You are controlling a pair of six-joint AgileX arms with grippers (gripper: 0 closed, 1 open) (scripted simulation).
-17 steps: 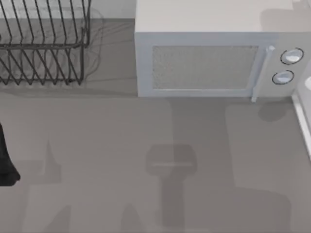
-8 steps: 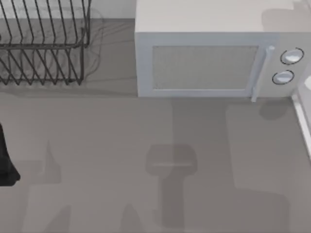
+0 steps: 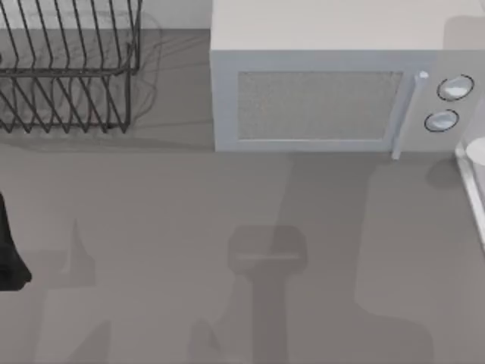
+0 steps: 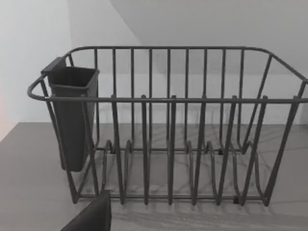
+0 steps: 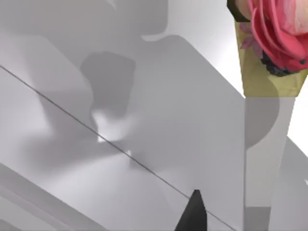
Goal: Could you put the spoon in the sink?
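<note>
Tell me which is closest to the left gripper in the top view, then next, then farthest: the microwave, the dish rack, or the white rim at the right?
Starting from the left gripper at the table's left edge:
1. The dish rack, back left corner.
2. The microwave, at the back, middle to right.
3. The white rim, far right edge.
</note>
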